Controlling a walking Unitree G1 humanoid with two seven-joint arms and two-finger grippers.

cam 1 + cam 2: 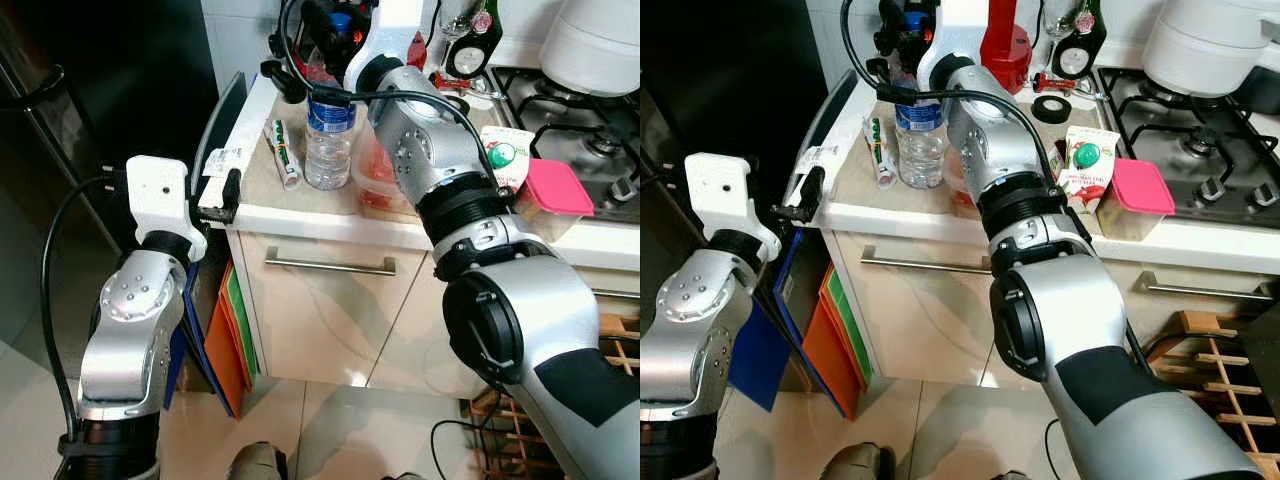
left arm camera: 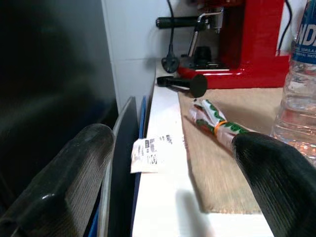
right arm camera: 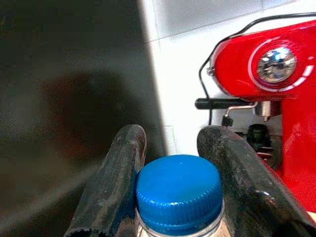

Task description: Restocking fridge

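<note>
The right gripper (image 3: pixel 173 187) clamps its ridged black fingers (image 3: pixel 116 182) on the blue ribbed cap of a clear plastic water bottle (image 1: pixel 328 140) standing on the beige surface (image 1: pixel 262 170), while the left gripper's (image 2: pixel 168 182) fingers stand wide apart near the surface's white edge.

Head eyes look down at counter (image 1: pixel 330 215); wrist cameras close, level.

Counter (image 1: pixel 330 215): holds everything, cabinet drawer below.
Water bottle (image 1: pixel 329 140): on the counter near its left end, right gripper (image 3: pixel 170 163) around its cap.
Tube (image 1: pixel 283 152): lies just left of the bottle.
Coffee machine (image 2: pixel 256 44): behind the bottle, against the wall.
Stove (image 1: pixel 580 110): far right.
Left gripper (image 1: pixel 218 200): at the counter's left front corner.
</note>
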